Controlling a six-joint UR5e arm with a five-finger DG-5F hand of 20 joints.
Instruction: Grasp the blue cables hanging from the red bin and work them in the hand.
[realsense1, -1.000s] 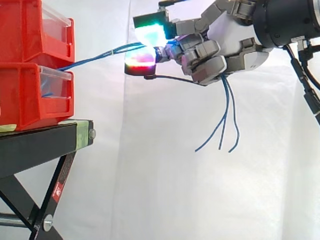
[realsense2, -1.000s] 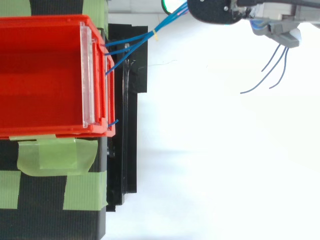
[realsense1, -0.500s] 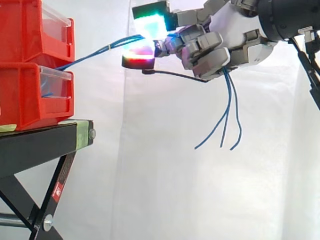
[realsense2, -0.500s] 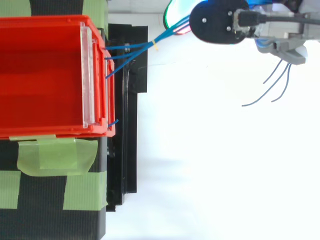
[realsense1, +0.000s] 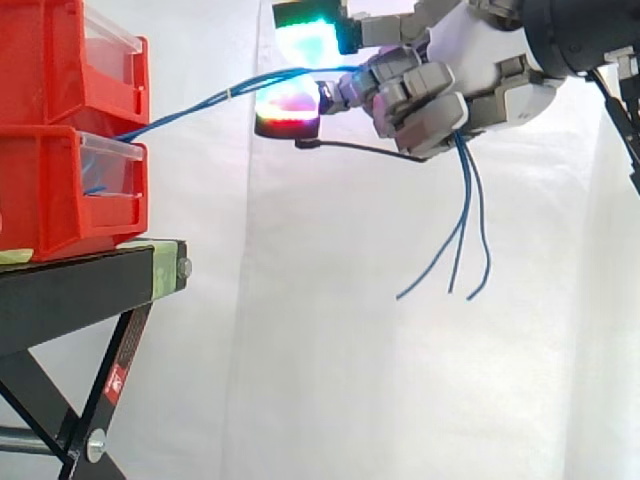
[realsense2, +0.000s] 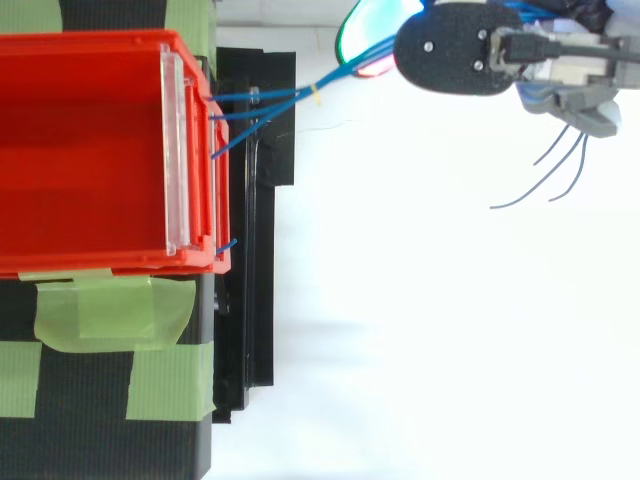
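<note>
The blue cables (realsense1: 180, 112) leave the front of the stacked red bins at the seam between the upper bin (realsense1: 50, 60) and the lower bin (realsense1: 50, 190). From there they stretch in an almost straight line through open air, away from the bins and rising towards the hand (realsense1: 470, 70). A small pale tie (realsense1: 229, 92) gathers them into one bundle partway along.

The hand is closed on the bundle. Its glowing fingertips (realsense1: 288, 112) pinch the cables, and its fingers are curled round them further back. Behind the curled fingers three loose ends hang down, curving slightly, with their tips spread apart.

In the top view the cables fan out from separate spots along the bin's front edge and converge at the tie. The dark back of one fingertip (realsense2: 455, 60) covers the stretch where they enter the hand.

The bins sit on a black stand (realsense1: 70, 290), whose top is patched with green tape (realsense2: 110, 310). A white curtain (realsense1: 300, 380) hangs behind everything.
</note>
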